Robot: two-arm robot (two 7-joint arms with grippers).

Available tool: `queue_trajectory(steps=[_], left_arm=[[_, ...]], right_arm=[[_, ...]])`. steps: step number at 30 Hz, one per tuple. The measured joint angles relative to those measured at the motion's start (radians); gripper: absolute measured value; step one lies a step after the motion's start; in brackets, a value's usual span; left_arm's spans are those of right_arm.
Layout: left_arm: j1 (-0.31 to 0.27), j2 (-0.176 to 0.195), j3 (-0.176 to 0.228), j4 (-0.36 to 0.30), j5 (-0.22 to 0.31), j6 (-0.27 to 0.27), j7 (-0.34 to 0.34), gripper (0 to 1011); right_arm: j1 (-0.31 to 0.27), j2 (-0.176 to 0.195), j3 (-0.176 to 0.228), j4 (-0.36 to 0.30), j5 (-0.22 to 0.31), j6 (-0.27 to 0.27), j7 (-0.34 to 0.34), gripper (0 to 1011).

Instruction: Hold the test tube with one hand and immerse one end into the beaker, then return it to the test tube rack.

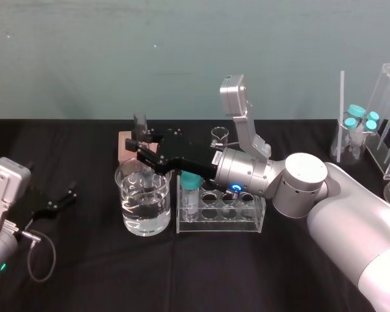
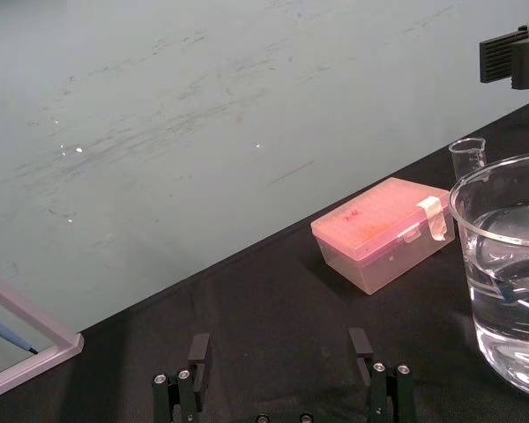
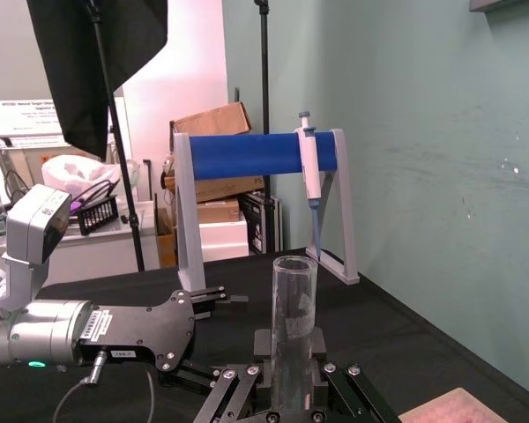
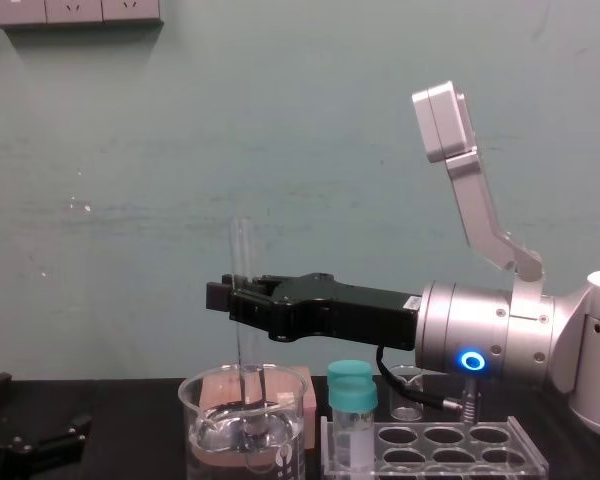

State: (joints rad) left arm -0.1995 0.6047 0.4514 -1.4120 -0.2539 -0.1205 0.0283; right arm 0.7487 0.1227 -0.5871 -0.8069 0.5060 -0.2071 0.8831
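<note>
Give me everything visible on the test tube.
The test tube is a long, thin tube of clear glass, open at the top, with no cap. It stands upright, clamped near its middle by the right gripper, whose fingers close on it from both sides. Its lower end is down inside the beaker, which holds water; how far it dips in is hard to tell. It is out of the rack, which sits beside the beaker.
</note>
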Motion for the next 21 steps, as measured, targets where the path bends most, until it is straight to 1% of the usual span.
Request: queue_trajectory(steps=[21], left_arm=[[0.000, 0.000, 0.000, 0.000, 0.000, 0.000, 0.000, 1000]], right_arm=[[-0.004, 0.003, 0.000, -0.009, 0.002, 0.001, -0.001, 236]])
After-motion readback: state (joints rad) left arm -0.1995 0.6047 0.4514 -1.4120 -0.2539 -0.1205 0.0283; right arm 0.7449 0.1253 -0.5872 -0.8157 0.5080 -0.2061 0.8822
